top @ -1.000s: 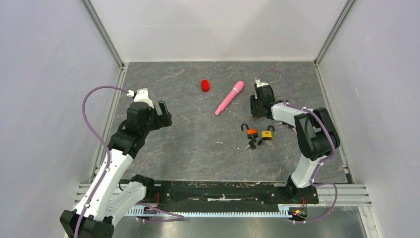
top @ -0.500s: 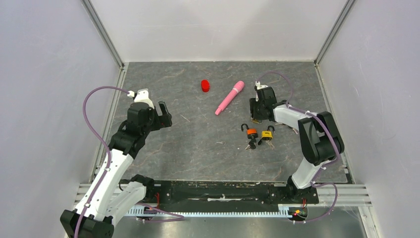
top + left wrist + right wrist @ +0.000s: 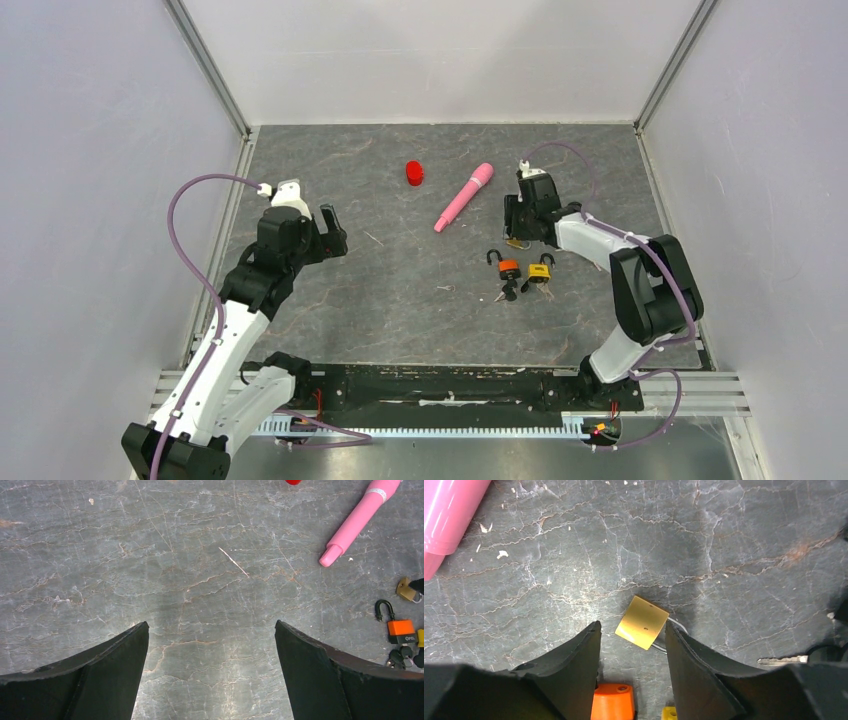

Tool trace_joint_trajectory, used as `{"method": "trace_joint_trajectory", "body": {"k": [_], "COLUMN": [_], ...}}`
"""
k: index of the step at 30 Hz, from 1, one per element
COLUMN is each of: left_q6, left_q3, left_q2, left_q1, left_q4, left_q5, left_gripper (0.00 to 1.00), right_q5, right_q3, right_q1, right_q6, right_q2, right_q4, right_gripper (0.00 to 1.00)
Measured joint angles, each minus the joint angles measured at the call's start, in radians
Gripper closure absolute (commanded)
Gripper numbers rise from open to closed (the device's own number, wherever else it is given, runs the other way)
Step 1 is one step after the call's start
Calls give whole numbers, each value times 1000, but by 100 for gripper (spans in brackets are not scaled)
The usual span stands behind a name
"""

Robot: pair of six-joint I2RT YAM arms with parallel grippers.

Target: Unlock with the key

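Now the right tool (image 3: 632, 624) has widened around the brass padlock (image 3: 642, 622) (left tool (image 3: 211, 623) gapes wide).

Overhead, wrist close-ups; orange padlock (image 3: 509, 268) shared

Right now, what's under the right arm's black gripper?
A small brass padlock on the grey table, between the right gripper's open fingers; one finger covers most of its shackle.

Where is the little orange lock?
From above, the orange lock lies right of centre on the table, just left of the yellow lock, a little nearer the arm bases than the right gripper.
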State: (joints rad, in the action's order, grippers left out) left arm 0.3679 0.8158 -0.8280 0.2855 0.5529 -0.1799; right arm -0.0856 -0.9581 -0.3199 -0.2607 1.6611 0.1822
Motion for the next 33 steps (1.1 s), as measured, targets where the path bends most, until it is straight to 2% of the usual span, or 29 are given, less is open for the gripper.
{"method": "trace_joint_trajectory", "body": {"k": [8,17,19,28,33], "left_q6": [0,0,0,0,0], "left_q3": [-3,-5,-5,-5,-5], "left_q2": [6,16,16,16,16], "left_q1": [0,0,0,0,0], "left_q4": [0,0,0,0,0], "left_q5": [3,3,4,6,6], "left_gripper": [1,1,1,1,1], "right_q5": [-44,-108,-120,-131,-97], "right_q3": [15,11,5,-12,-11], "right_q1": [-30,-35,-37,-37,-43], "right_q6": [-97,-138,-134,-43,63], "right_q2": [8,74,82,103,91], "right_q4": [6,-14,-17,-48,-45], "right_gripper": [47,51,53,77,84]}}
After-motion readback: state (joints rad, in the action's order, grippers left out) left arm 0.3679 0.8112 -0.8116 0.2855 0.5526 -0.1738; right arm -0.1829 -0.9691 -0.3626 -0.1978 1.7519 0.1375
